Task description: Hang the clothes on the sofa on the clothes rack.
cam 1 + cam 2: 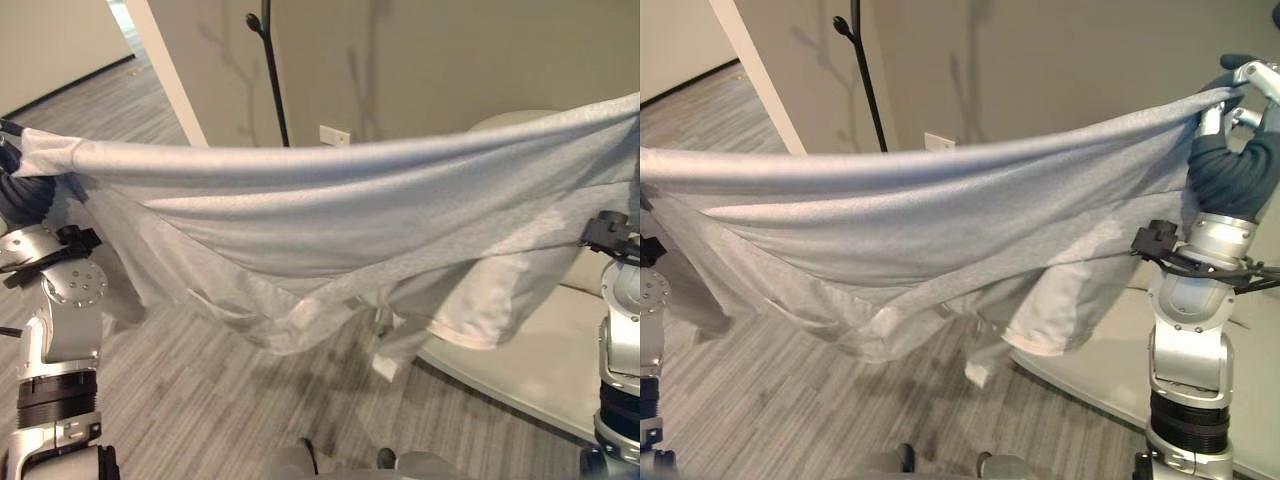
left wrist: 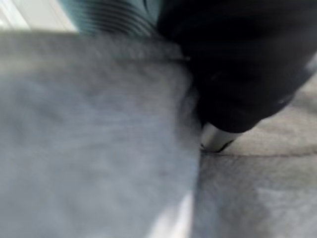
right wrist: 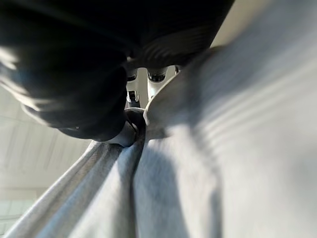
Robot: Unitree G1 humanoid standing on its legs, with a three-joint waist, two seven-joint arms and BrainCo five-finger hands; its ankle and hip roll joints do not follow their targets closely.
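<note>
A light grey garment hangs stretched wide between my two hands, its upper edge taut and its lower folds and sleeve sagging toward the floor. At the far left, my left hand grips one end of the cloth. My right hand is raised at the far right with its fingers curled over the other end. In the right wrist view the cloth is pinched against the fingers. The black pole of the clothes rack stands behind the garment by the wall. The pale sofa lies low on the right.
A beige wall with a white socket rises behind the rack. A wall corner stands to the left of the pole, with a corridor beyond it. Grey striped carpet runs under the garment.
</note>
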